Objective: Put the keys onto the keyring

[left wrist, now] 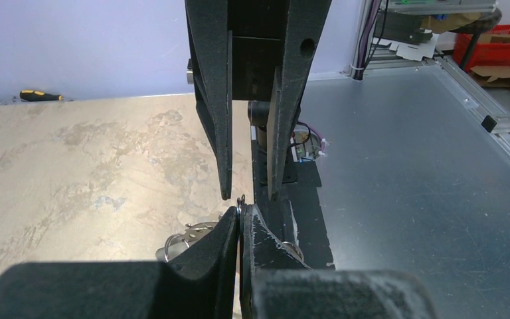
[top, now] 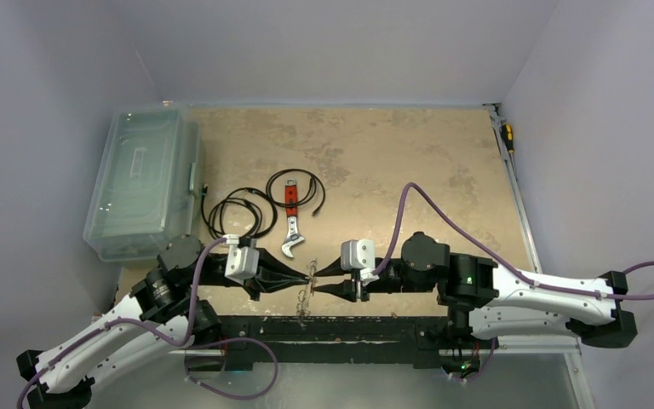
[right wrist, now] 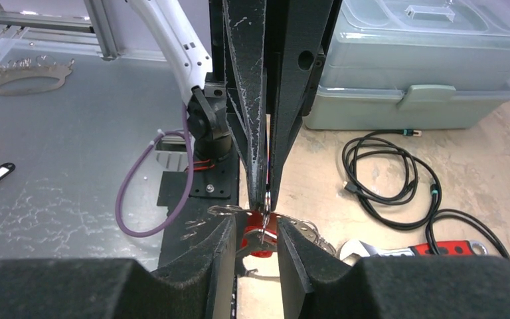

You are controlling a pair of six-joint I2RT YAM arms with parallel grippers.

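My left gripper (top: 309, 274) is shut on the keyring (left wrist: 240, 202), a thin silvery wire ring that shows edge-on just past its fingertips. In the right wrist view the keyring (right wrist: 266, 199) hangs down from the left gripper's tips. My right gripper (right wrist: 257, 223) faces it tip to tip and stands open, one finger on each side of the ring's lower end. A small silvery key (right wrist: 252, 240) and a red piece (right wrist: 260, 232) show in that gap. Flat silvery keys and small rings (left wrist: 187, 239) hang from the keyring at the grippers' tips, partly hidden.
A red-handled wrench (top: 290, 223) and two black coiled cables (top: 238, 215) lie just beyond the grippers. A clear plastic box (top: 140, 183) stands at the left. A screwdriver (top: 506, 136) lies at the far right edge. A crown-shaped metal plate (right wrist: 26, 74) rests off the table.
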